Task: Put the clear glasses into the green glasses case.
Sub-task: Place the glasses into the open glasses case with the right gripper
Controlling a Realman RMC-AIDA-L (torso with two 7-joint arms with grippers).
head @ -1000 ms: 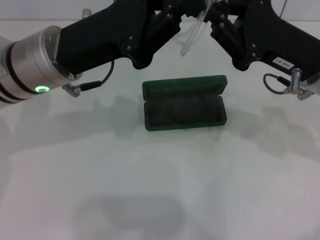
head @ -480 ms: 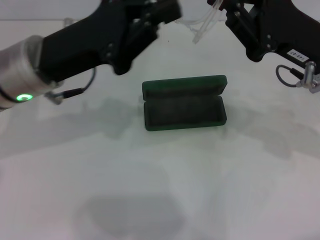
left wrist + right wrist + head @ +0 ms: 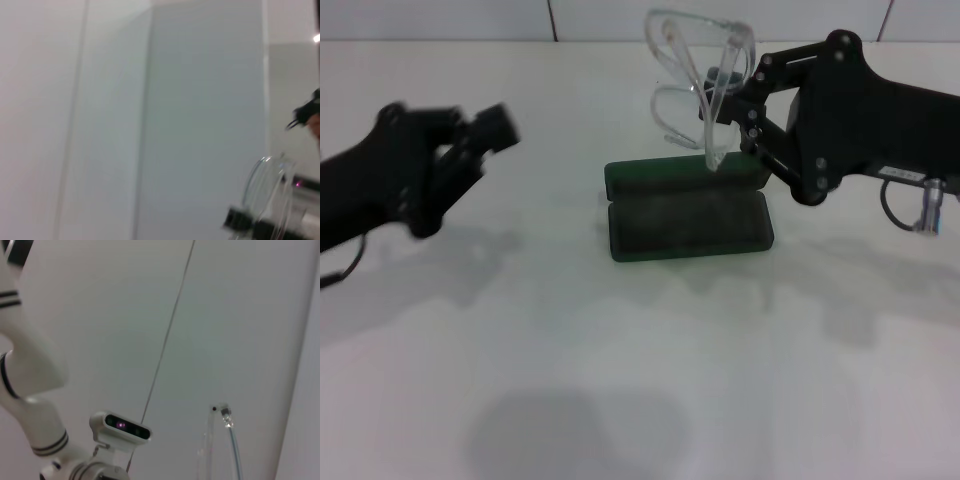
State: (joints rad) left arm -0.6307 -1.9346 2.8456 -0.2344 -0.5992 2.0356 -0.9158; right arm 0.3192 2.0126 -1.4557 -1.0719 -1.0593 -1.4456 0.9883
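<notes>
Glasses in the air, case open and waiting

Right tool grips the clear glasses just above the open green case on the table; lowering in remains. Left tool sits apart, grip unclear

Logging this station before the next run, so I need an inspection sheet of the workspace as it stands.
Surface: white table, bare apart from the case.
Job's things: green glasses case lies open at centre, nothing seen inside; clear glasses held in the air above its lid.
Clutter: nothing seen.
Grippers: right gripper shut on the glasses; left gripper off to the left, holding nothing.
Cables: a short cable loop under the right arm.
Surroundings: pale wall panels behind the table.
</notes>
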